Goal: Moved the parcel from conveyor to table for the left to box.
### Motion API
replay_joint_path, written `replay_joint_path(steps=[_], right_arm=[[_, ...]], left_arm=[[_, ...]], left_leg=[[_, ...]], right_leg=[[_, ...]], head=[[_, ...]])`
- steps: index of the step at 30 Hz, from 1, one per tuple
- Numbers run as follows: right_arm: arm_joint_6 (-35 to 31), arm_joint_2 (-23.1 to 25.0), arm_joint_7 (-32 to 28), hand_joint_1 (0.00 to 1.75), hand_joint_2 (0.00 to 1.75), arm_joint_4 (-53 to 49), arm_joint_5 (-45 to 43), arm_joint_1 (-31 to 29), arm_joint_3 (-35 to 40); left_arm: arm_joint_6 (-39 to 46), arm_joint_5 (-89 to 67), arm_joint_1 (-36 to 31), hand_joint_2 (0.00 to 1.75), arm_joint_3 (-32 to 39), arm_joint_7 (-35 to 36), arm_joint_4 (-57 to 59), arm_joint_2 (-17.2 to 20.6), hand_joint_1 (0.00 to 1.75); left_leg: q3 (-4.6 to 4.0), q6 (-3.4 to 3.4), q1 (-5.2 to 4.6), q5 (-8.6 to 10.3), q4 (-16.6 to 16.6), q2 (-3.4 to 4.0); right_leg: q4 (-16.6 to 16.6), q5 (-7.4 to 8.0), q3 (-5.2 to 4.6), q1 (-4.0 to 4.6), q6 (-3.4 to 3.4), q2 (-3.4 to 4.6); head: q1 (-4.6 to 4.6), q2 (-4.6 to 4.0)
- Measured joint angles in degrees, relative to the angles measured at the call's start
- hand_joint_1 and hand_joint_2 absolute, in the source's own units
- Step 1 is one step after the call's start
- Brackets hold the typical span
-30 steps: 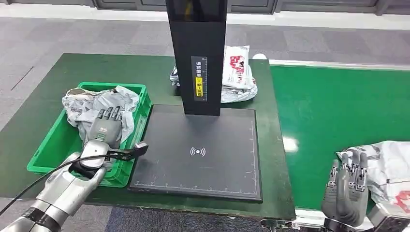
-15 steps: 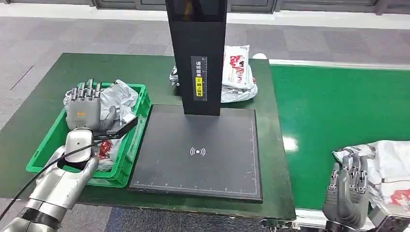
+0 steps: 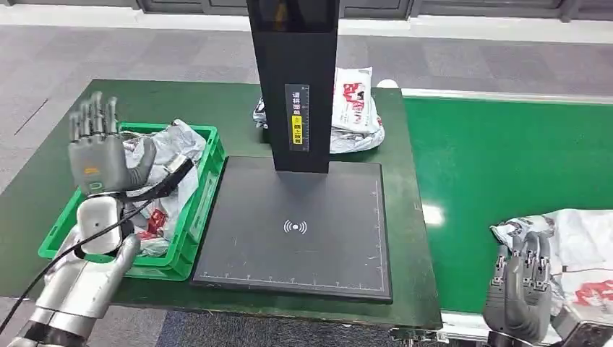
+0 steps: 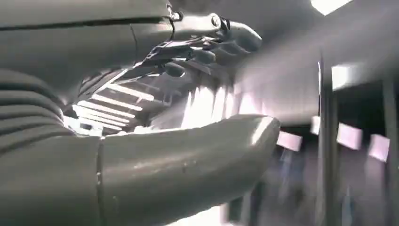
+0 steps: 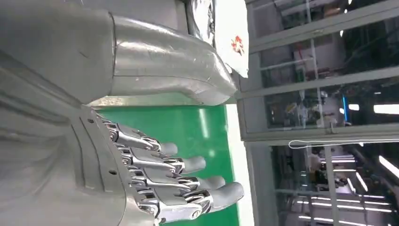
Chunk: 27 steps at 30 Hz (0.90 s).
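Right hand is waiting beside the next parcel on the belt.

The right hand (image 3: pixel 519 289) is hanging open and empty over the near edge of the green belt (image 3: pixel 499 159), fingers apart, just beside the grey-and-white parcel (image 3: pixel 578 249) that is lying on that belt; I cannot tell if they are touching. The left hand (image 3: pixel 97 148) is standing open and empty above the green box (image 3: pixel 199 210), which is lying left of the belt and is holding other bags. I judge the pick-up step is in hand: next, the right hand needs to close on the parcel and carry it left from the belt onto the black pad (image 3: pixel 296 224).
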Motion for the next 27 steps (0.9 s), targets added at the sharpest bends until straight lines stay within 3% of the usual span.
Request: replay_joint_path(steps=[1,4,8,11,12,14,17,19,24,27], right_arm=[[-0.31,0.02,0.11,0.0,1.75,0.0,0.02,0.01,0.0],[-1.3,0.15,0.2,0.0,1.75,0.0,0.09,0.02,0.0],[-2.56,0.33,0.31,0.0,1.75,0.0,0.31,0.01,0.0],[-4.04,0.33,1.69,0.0,1.75,0.02,0.37,-0.14,-0.39],[-4.46,0.33,3.55,0.0,1.75,0.11,0.53,-0.58,-1.25],[-4.7,-0.53,7.35,0.0,1.75,2.41,3.09,-2.7,-5.5],[-9.37,-4.45,12.75,0.0,1.75,9.91,15.8,-7.93,-12.95],[-12.71,-8.77,14.56,0.0,1.75,16.95,23.42,-11.85,-16.35],[-13.82,-12.79,15.13,0.0,1.75,24.42,25.84,-15.68,-20.18],[-17.61,-16.01,18.89,0.0,1.75,30.28,33.61,-18.31,-21.22]], left_arm=[[4.14,0.0,1.49,1.75,1.66,-2.87,-2.17,-0.5,0.0],[12.21,0.02,5.03,1.75,9.07,-17.0,-11.27,-5.21,0.0],[13.08,3.29,7.0,1.75,15.39,-31.79,-23.96,-12.42,0.0],[12.04,18.89,7.67,1.75,18.95,-46.36,-26.9,-19.55,0.0],[9.74,24.23,8.6,1.75,18.37,-47.63,-26.57,-20.84,0.0],[-0.93,36.46,10.91,1.75,14.17,-42.67,-25.94,-22.54,0.0],[-12.35,48.97,14.41,1.75,8.1,-41.63,-23.96,-23.78,0.0],[-13.02,52.94,16.7,1.75,5.5,-43.45,-21.76,-24.68,0.0],[-13.5,54.36,18.02,1.75,3.29,-44.49,-19.18,-25.27,0.0],[-19.09,59.15,19.06,1.75,1.96,-44.52,-16.68,-25.48,0.0]], left_leg=[[0.0,-0.03,0.0,-0.03,0.0,0.0],[-0.02,0.03,-0.01,-0.08,0.0,-0.04],[-0.02,0.1,-0.09,-0.18,0.01,-0.03],[0.09,0.15,-0.18,-0.23,0.01,-0.04],[0.13,0.15,-0.19,-0.23,0.01,-0.04],[0.13,0.16,-0.17,-0.23,0.01,-0.04],[0.11,0.27,-0.19,-0.21,0.01,-0.08],[0.1,0.37,-0.3,-0.2,0.06,0.06],[0.09,0.51,-0.4,-0.2,0.07,-0.07],[0.1,0.57,-0.42,-0.25,0.06,-0.04]], right_leg=[[0.0,-0.01,-0.03,0.0,-0.01,0.01],[-0.01,-0.11,-0.04,0.0,0.09,-0.04],[-0.01,-0.14,-0.01,-0.08,0.12,-0.03],[-0.07,-0.24,0.03,-0.17,0.26,-0.05],[-0.07,-0.25,0.07,-0.17,0.28,-0.05],[-0.07,-0.23,0.13,-0.16,0.31,-0.05],[-0.08,-0.17,0.21,-0.29,0.41,-0.08],[-0.08,-0.02,0.1,-0.44,0.61,0.04],[-0.08,-0.04,0.16,-0.49,0.63,-0.02],[-0.08,-0.1,0.1,-0.56,0.72,-0.02]], head=[[0.0,0.0],[-0.02,0.0],[0.0,0.0],[-0.02,0.0],[0.0,0.0],[0.0,0.0],[0.0,0.0],[0.0,0.0],[0.0,0.0],[-0.02,0.0]])
